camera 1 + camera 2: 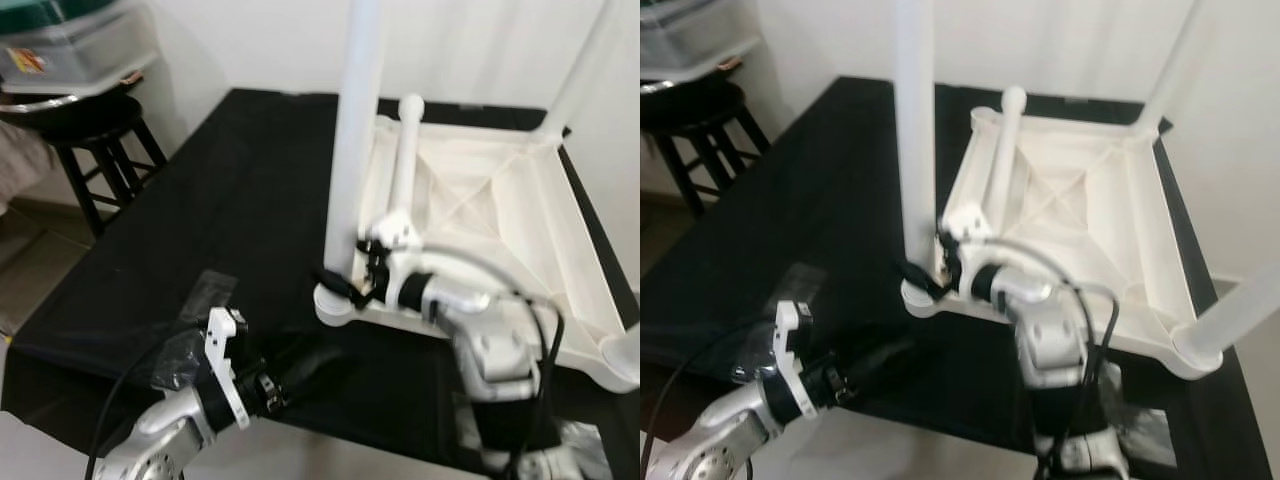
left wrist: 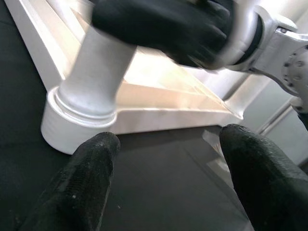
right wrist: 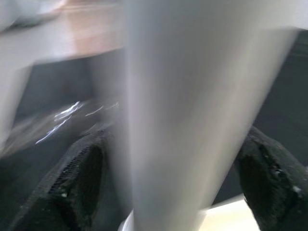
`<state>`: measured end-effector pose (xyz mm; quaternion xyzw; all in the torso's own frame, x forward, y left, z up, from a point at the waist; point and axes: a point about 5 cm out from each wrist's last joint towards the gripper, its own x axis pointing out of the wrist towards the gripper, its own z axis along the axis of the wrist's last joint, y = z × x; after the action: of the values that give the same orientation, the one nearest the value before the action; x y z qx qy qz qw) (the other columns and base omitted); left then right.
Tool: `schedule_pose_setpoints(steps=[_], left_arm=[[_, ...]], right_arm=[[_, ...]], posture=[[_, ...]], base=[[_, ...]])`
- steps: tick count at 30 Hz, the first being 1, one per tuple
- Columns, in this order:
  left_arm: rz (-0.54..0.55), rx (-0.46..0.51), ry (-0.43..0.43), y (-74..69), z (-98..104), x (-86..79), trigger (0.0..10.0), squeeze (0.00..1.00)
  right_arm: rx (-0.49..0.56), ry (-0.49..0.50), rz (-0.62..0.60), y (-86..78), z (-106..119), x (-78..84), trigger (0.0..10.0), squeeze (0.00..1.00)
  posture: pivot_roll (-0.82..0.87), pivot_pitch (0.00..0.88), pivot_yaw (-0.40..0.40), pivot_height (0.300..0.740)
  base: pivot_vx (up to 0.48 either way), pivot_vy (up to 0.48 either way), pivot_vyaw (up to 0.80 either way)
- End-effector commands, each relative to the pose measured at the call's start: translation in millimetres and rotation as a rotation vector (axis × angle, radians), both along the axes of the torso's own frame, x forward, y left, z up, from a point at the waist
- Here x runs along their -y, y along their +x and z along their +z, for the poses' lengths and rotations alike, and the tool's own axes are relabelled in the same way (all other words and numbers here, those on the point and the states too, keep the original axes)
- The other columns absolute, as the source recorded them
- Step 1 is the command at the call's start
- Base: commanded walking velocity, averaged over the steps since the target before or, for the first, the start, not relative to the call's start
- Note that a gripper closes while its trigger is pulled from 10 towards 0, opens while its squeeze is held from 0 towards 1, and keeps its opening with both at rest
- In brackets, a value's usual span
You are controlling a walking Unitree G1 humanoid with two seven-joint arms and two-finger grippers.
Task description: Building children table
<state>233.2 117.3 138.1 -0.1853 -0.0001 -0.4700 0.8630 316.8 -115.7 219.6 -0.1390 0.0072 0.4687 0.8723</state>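
A white plastic children's table (image 1: 500, 200) lies upside down on a black cloth. One white leg (image 1: 355, 130) stands upright in the near-left corner socket (image 2: 72, 125). My right gripper (image 1: 348, 285) is open around the base of this leg, and the leg (image 3: 192, 110) sits between the two black fingers (image 3: 77, 183). A loose leg (image 1: 405, 150) lies inside the upturned top. Two more legs stand at the far right (image 1: 590, 70) and near right (image 1: 625, 360). My left gripper (image 2: 168, 159) is open and low over the cloth, just in front of the socket, holding nothing.
A black stool (image 1: 90, 130) stands to the left of the work table, with a clear plastic bin (image 1: 70, 40) above it. Crumpled clear plastic (image 1: 190, 330) lies on the cloth near my left arm. The front edge of the work table (image 1: 330, 440) is close.
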Motion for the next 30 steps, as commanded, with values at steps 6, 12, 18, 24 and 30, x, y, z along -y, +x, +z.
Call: schedule_pose_setpoints(steps=[6, 12, 18, 24, 30], left_arm=[[0.003, -0.022, 0.006, -1.5, -7, 1.7, 10.0, 0.00], [0.007, -0.022, 0.007, -3.2, -8, 2.3, 10.0, 0.00], [0.008, -0.023, 0.008, -5.6, -9, 3.1, 10.0, 0.00], [0.009, -0.023, 0.006, -7.6, -9, 3.2, 10.0, 0.00], [0.006, -0.024, 0.003, -8.8, -9, 4.4, 10.0, 0.00]], right_arm=[[-0.066, -0.097, 0.248, 6.0, -2, 13.9, 10.0, 0.00], [-0.085, -0.105, 0.324, 28.9, 7, 10.3, 10.0, 0.00], [-0.149, -0.089, 0.344, 41.9, 3, 15.1, 0.0, 0.00], [-0.202, -0.099, 0.374, 43.8, -5, 20.3, 0.0, 0.00], [-0.209, -0.094, 0.365, 41.4, -12, 30.6, 0.0, 0.00]], posture=[[0.02, 0.117, -0.011, 0.740], [0.03, 0.104, -0.020, 0.740], [0.05, 0.100, -0.028, 0.740], [0.05, 0.108, -0.029, 0.740], [0.04, 0.120, -0.030, 0.740]], base=[[0.000, 0.000, 0.00], [0.000, 0.000, 0.00], [0.000, 0.000, 0.00], [0.000, 0.000, 0.00], [0.000, 0.000, 0.00]])
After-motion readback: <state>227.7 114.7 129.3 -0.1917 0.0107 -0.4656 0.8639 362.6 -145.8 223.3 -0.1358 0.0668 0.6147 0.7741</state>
